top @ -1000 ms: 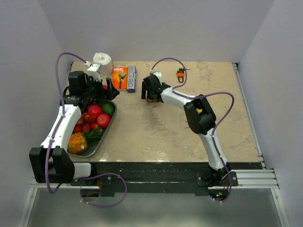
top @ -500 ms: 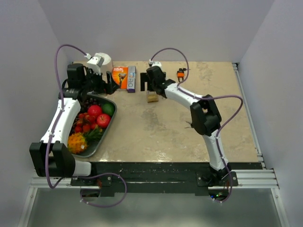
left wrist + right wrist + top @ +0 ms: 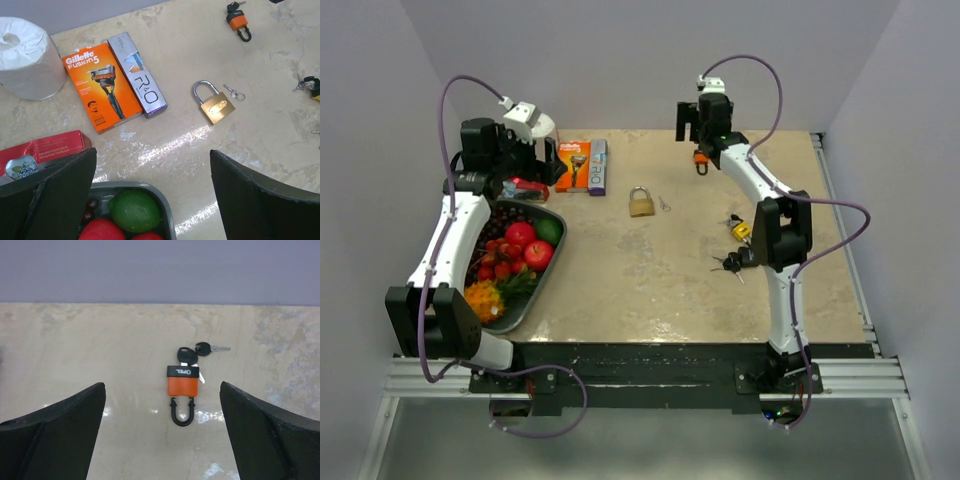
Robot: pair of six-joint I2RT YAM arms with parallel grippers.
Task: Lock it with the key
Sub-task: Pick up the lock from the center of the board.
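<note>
The right tool (image 3: 162, 390) hangs with its two fingers spread as wide as they go and nothing between them. It sits at the far edge of the counter (image 3: 620, 270), on the end of a fully stretched arm. Just below and ahead of it lies the orange padlock (image 3: 183, 386), flat on the counter and centred in the gap between the fingers.

The padlock's long axis runs straight away from the arm. Its shackle (image 3: 182, 415) points back toward the tool, and the black-headed key (image 3: 186, 355) sticks out of the far end, with a spare key (image 3: 204, 347) on the same ring beside it. The fingers therefore stand either side of the lock's narrow width. A straight drop would probably clamp the body, but the key head lies beyond it, toward the back wall. Whether the shackle is pushed home cannot be told.

The left tool (image 3: 153, 152) is also fully open and empty, over the far end of the fruit tray (image 3: 535, 295). It is well apart from the orange padlock. Between the two tools lies the brass padlock (image 3: 641, 203) at mid-counter, whose small key (image 3: 663, 204) lies loose just beside it.
</note>
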